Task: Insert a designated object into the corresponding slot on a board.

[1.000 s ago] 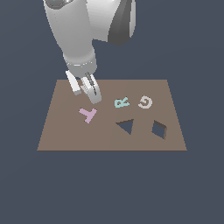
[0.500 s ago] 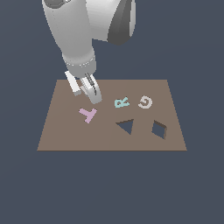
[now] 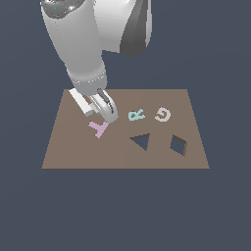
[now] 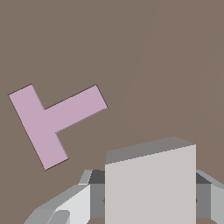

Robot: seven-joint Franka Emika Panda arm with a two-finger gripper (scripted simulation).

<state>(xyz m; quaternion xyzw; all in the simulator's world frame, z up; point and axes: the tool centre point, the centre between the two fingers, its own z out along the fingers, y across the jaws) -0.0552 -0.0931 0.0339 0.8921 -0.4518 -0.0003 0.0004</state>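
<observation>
The arm's bulky white body hides the far-left part of the brown board (image 3: 122, 156) in the exterior view, and the pale square block (image 4: 151, 186) is barely separable there from the gripper (image 3: 109, 116) that carries it; only the wrist view shows it plainly, cut off by the frame edge. Two cut-outs pierce the board: the diamond-turned square slot (image 3: 179, 145) toward the exterior view's right and a triangular hole (image 3: 141, 141) beside it, both showing only dark blue through them. The gripper's fingers (image 4: 65, 204) are clamped against the block's sides, holding it above the board near the pink T (image 3: 99, 128), well apart from the slot. A teal R (image 3: 137, 115) and whitish G (image 3: 163, 114) lie flat beyond the cut-outs.
</observation>
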